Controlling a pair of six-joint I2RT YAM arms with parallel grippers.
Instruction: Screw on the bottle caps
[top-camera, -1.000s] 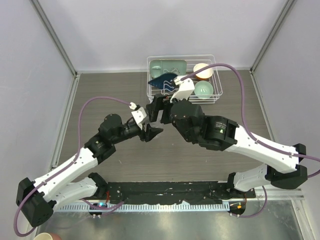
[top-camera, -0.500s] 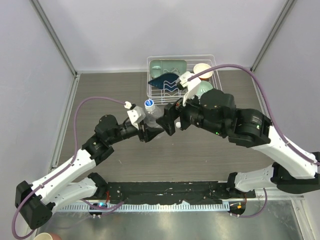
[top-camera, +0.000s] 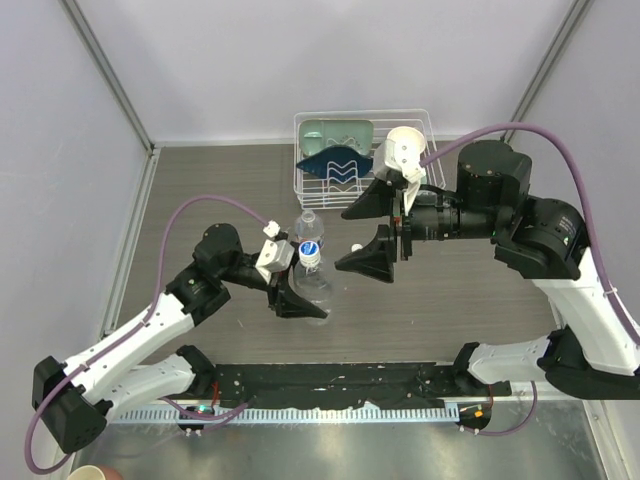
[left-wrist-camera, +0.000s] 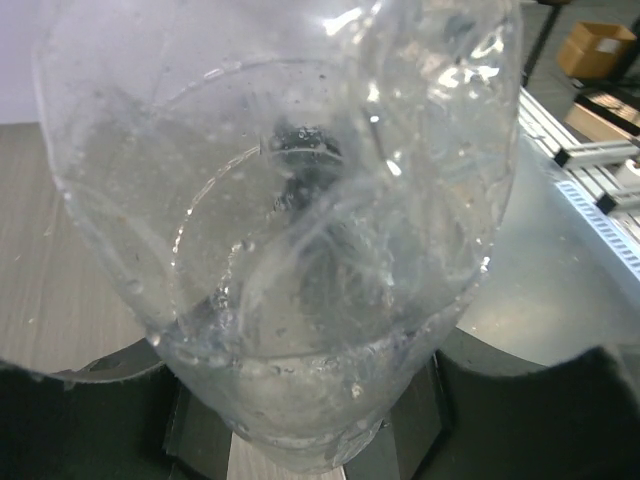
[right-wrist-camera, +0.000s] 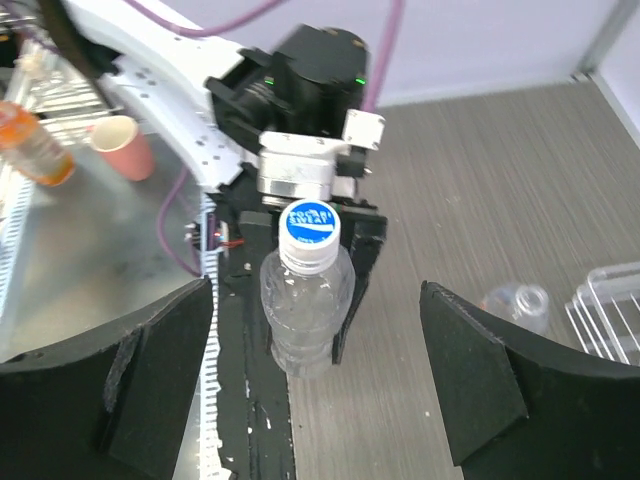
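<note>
One cap (right-wrist-camera: 308, 226) on bottle (right-wrist-camera: 305, 320), clamped in L gripper (top-camera: 295, 298); R gripper (top-camera: 357, 236) wide open, empty. Re-grip cap square, twist w/o tilting.

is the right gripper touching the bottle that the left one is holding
Apart. In the right wrist view the bottle stands between the right gripper's open fingers, with a clear gap on each side.

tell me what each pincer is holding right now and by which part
The left pincer grips the capped clear bottle around its lower body. The right pincer is open and holds nothing.
</note>
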